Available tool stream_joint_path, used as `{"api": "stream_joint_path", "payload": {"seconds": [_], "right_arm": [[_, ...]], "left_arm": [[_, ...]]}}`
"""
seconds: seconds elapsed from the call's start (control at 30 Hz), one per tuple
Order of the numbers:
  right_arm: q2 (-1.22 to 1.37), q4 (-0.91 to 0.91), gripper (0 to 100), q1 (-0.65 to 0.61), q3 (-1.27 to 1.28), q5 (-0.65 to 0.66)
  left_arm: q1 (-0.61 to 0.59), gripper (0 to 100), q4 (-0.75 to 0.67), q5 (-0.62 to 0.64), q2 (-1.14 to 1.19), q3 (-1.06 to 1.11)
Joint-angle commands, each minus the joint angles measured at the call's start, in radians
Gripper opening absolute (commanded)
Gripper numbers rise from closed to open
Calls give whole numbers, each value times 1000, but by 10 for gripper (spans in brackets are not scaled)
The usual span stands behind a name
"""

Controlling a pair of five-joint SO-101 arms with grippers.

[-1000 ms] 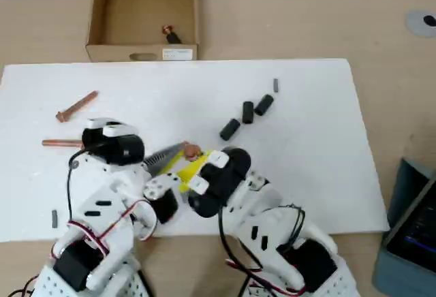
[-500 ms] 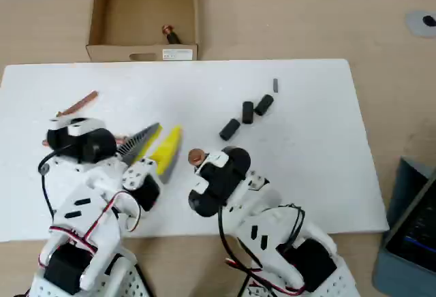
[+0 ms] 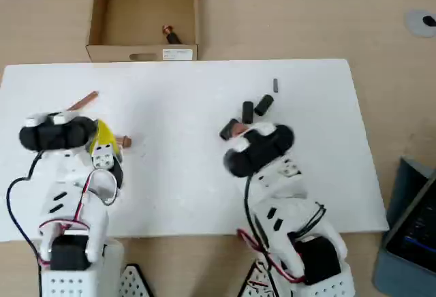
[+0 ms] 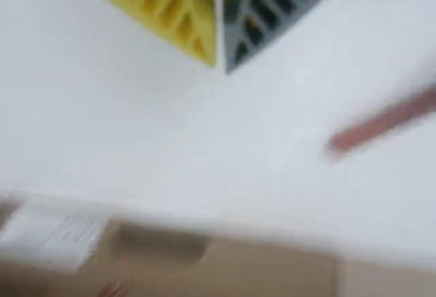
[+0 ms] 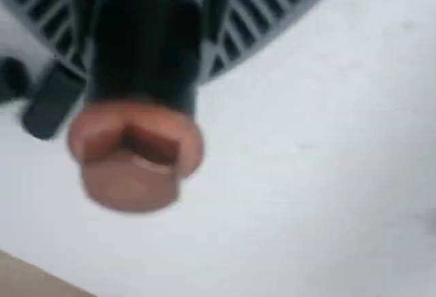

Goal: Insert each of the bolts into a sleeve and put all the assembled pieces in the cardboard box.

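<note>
- A light wooden desk [image 3: 381,31] is carrying a white rectangular work board [image 3: 177,188], with both arms standing at its near edge.
- An open brown cardboard box [image 3: 94,11] is sitting just beyond the board's far edge and is already holding one finished bolt-and-sleeve piece [image 3: 170,35].
- The right claw [image 5: 146,72] is clamping a black cylindrical sleeve [image 5: 146,45] with a copper-coloured bolt head [image 5: 136,154] poking out of its end, over the middle of the board.
- The left claw [image 4: 219,58], with yellow and grey jaws pressed together and nothing between them, is hovering low at the board's left side.
- Two loose copper bolts [image 3: 85,99] [image 3: 122,142] are lying close to it.
- Three spare black sleeves [image 3: 247,112] [image 3: 264,104] [image 3: 229,131] are lying just beside the right claw.
- The step in hand is probably delivery. The right arm is best keeping a firm squeeze, lifting clear of the spare sleeves and the box's near wall, then opening low inside so the bolt is not slipping out.
</note>
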Motion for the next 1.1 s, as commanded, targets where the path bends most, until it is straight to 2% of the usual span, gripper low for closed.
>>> {"api": "stream_joint_path", "payload": {"seconds": [0.0,0.13,0.33,0.43,0.6,0.7,0.93,1.07], "right_arm": [[-12,14,9,33,-87,-18],[208,9,9,33,-249,-84],[673,-5,9,31,-562,-183],[888,-81,9,38,-716,-180],[1216,-250,9,41,-941,-180],[1406,-302,9,39,-1082,-180],[1825,-371,9,25,-1509,-172],[2060,-373,9,-4,-1788,-87]], "left_arm": [[-40,2,2,-15,-7,92],[-49,2,2,-123,-7,190],[-41,2,2,-129,-7,215],[-41,2,8,-129,-7,215],[-15,2,117,-129,-7,215],[-17,2,115,-118,-7,215],[-17,2,120,-106,-7,212],[-14,2,120,-107,-7,212]]}}
